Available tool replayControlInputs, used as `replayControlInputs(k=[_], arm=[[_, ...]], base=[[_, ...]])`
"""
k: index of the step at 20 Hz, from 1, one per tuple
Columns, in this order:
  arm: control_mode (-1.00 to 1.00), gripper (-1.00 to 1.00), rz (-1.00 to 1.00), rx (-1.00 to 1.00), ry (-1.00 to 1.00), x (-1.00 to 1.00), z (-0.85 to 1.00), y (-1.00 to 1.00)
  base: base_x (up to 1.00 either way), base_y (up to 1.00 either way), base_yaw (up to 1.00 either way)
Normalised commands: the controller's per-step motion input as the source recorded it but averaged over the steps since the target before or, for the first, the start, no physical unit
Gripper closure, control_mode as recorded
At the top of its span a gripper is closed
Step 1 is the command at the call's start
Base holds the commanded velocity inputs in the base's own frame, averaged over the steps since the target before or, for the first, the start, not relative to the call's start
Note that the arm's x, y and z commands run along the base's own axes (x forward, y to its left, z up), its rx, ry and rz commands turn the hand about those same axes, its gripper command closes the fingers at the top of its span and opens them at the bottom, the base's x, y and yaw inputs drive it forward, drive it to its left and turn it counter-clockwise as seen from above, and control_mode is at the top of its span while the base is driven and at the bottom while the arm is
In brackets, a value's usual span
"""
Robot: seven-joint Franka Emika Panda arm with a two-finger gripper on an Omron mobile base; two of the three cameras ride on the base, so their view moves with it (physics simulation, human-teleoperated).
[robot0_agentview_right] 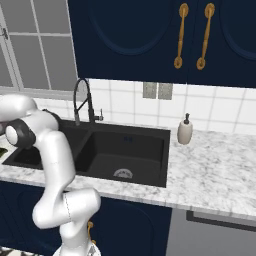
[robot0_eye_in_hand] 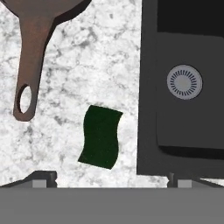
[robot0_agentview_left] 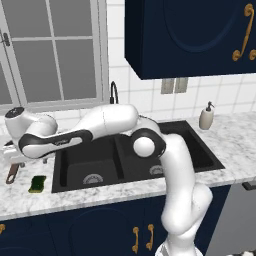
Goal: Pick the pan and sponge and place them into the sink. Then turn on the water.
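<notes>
Gripper (robot0_eye_in_hand: pixel 112 177) jaws spread wide, nothing held; sponge (robot0_eye_in_hand: pixel 100 136) near the centre of the hand view on marble counter (robot0_eye_in_hand: pixel 87 65), sink (robot0_eye_in_hand: pixel 183 87) at 2 o'clock

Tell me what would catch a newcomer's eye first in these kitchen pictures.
Probably the white arm stretched out to the left over the black double-basin sink, its hand above the marble counter left of the sink. Below the open gripper lie the sponge, green side up beside the sink's edge, and the pan, its long brown handle pointing toward the camera. A beige soap dispenser stands behind the sink's right corner.
</notes>
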Motion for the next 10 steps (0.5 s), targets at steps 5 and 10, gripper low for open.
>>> replayControlInputs(k=[5, 10], arm=[[-1.00, -1.00, 0.00, 0.00, 0.00, 0.07, -0.31, 0.28], [-1.00, -1.00, 0.00, -0.01, 0.01, 0.06, -0.29, 0.31]], base=[[0.00, 0.00, 0.00], [0.00, 0.00, 0.00]])
